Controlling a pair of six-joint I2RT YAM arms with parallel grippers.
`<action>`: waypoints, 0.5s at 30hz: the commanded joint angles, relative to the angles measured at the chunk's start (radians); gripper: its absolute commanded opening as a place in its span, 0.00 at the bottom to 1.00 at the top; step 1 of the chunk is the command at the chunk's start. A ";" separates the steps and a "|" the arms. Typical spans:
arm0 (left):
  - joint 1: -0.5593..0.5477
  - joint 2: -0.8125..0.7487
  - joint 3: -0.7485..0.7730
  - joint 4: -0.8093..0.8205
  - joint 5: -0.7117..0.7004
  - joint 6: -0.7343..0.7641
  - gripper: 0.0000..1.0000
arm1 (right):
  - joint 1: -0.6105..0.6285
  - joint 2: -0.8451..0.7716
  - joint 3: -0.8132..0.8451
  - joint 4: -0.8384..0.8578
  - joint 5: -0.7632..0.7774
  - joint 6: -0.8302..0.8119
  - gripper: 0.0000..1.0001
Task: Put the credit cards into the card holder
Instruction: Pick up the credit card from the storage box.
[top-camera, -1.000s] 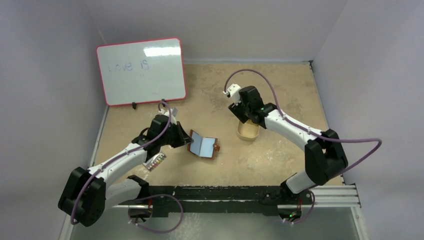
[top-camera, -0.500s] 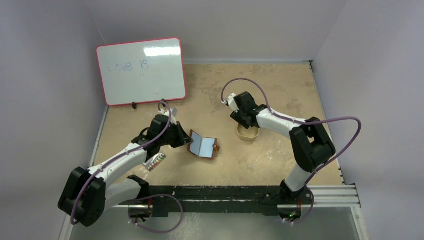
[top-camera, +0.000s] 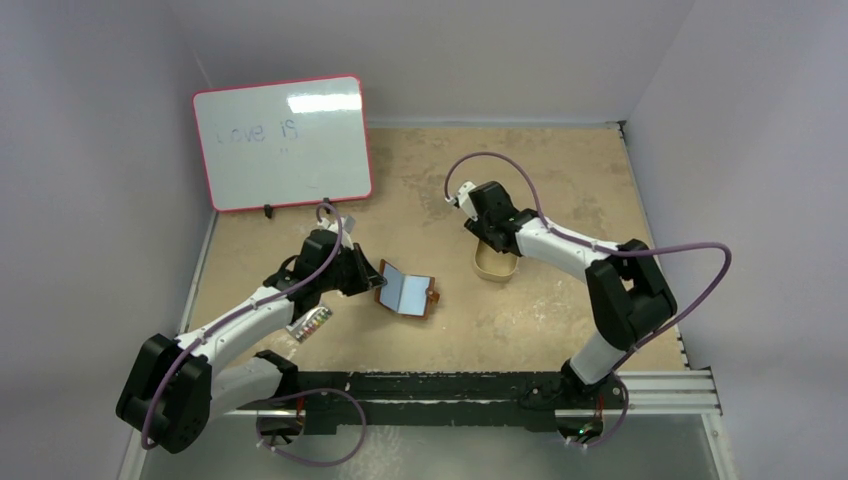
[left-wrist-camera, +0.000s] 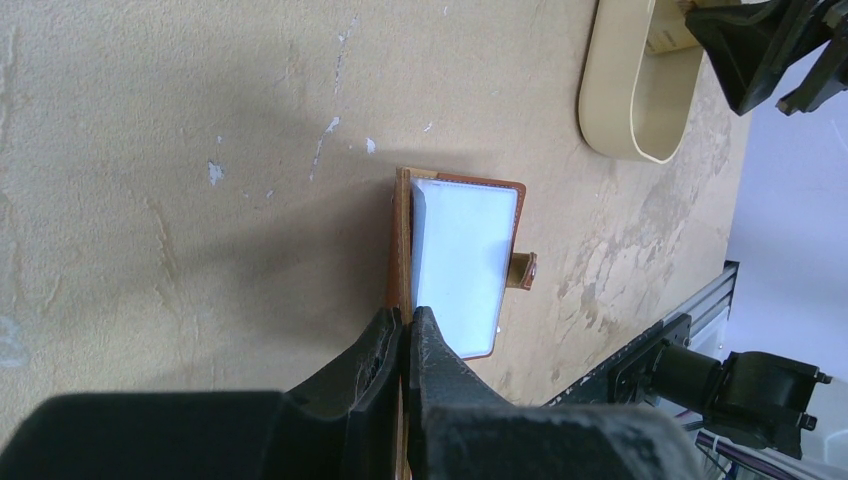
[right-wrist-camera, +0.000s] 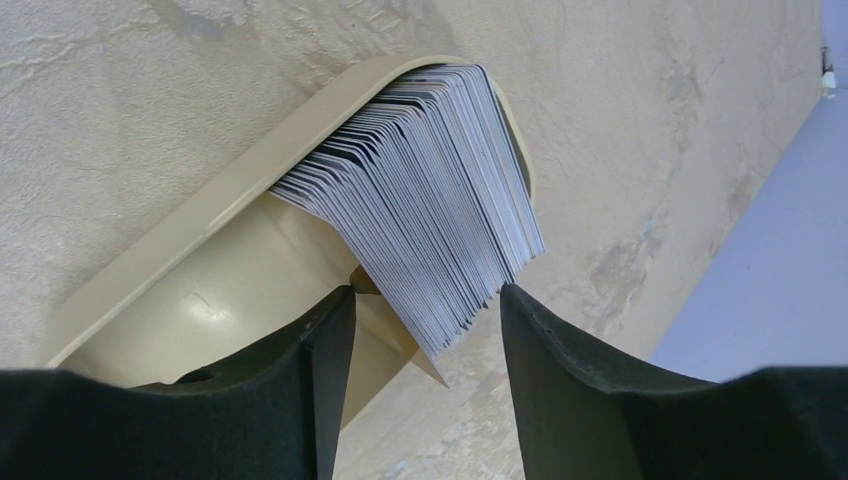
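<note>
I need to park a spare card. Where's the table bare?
Bare: the far table right of the whiteboard, behind the tin; and the near strip between card holder and rail. Crowded: the middle, where the left gripper pinches the card holder and the right gripper straddles the credit cards in the tin.

Card holder (left-wrist-camera: 399, 240) brown leather, tan snap tab; credit cards (right-wrist-camera: 440, 190) pale grey-white, some dark-edged; tin (right-wrist-camera: 190, 200) plain beige; table (top-camera: 560, 170) mottled tan, white flecks; whiteboard (top-camera: 283, 140) white, red frame.

Bright, even overhead light. Glare patch on whiteboard (top-camera: 325, 102). Soft broad shadows on counter (left-wrist-camera: 150, 150) beside card holder (left-wrist-camera: 399, 240). Left gripper (left-wrist-camera: 405, 322) and right gripper (right-wrist-camera: 425, 300) near-field, slightly soft; top view sharp throughout.
</note>
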 joint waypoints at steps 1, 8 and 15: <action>-0.002 -0.006 0.045 0.047 0.008 0.013 0.00 | -0.002 -0.057 0.021 0.036 0.040 -0.001 0.55; -0.002 -0.010 0.044 0.046 0.007 0.009 0.00 | -0.002 -0.064 0.017 0.044 0.013 0.001 0.42; -0.002 -0.012 0.046 0.041 0.007 0.007 0.00 | -0.002 -0.072 0.026 0.021 -0.021 0.015 0.25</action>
